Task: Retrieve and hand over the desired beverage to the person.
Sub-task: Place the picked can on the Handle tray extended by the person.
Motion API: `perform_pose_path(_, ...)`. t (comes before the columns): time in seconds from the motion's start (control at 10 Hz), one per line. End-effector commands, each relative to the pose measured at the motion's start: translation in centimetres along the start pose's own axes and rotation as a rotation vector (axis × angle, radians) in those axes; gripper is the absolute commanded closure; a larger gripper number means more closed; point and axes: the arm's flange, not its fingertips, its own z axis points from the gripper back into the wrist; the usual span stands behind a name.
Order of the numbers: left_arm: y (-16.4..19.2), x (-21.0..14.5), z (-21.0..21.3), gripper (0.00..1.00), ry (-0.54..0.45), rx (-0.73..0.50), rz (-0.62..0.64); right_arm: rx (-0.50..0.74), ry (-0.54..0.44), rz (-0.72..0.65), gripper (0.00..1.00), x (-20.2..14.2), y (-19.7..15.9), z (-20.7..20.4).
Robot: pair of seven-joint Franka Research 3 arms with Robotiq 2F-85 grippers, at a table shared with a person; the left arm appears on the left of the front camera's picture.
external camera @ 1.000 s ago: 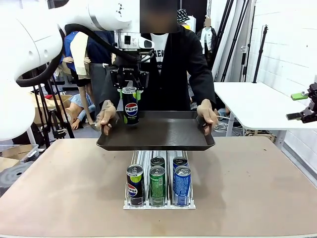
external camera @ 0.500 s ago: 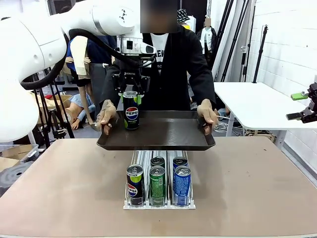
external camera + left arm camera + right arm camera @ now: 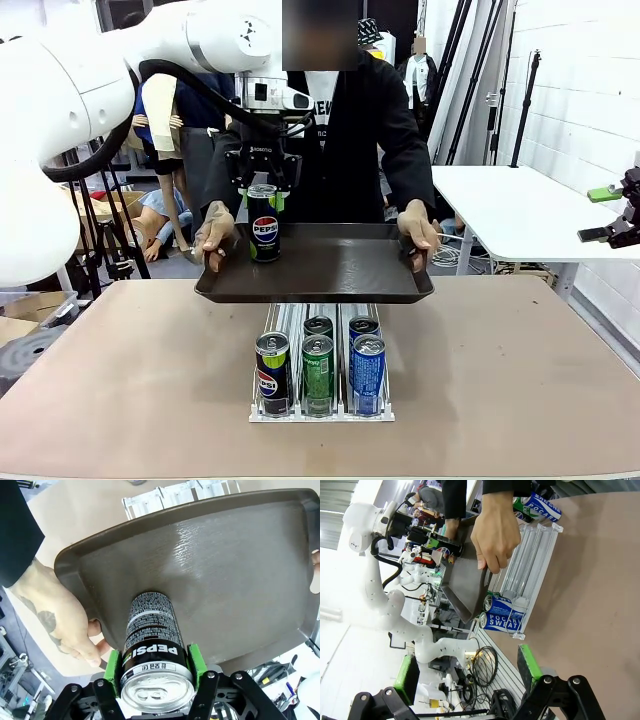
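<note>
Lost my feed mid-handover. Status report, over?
Left gripper shut on Pepsi can; right gripper open, off to the side. Can upright on tray. Person's hands grip the tray ends, apart from the can.

I list, off-task: white side table (image 3: 520,215); black stand pole (image 3: 524,105) behind that table; white brick wall (image 3: 590,90) beyond it; loose cables (image 3: 450,255) beneath its left end.

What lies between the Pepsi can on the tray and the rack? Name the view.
Only the tray's bare floor and near rim lie between the Pepsi can and the rack; the front view shows it.
</note>
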Motion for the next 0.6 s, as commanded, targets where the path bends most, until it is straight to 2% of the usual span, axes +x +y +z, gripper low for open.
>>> perform_pose_path(0.0, 0.3, -0.3, 1.9, 0.0, -0.007, -0.005, -0.011, 0.001, 0.001, -0.01, 0.0, 0.0, 0.1, -0.1)
perform_pose_path(0.5, -0.2, -2.9, 5.7, 0.0, -0.106, 0.033, 0.028, 0.001, 0.001, -0.01, 0.0, 0.0, 0.1, -0.1)
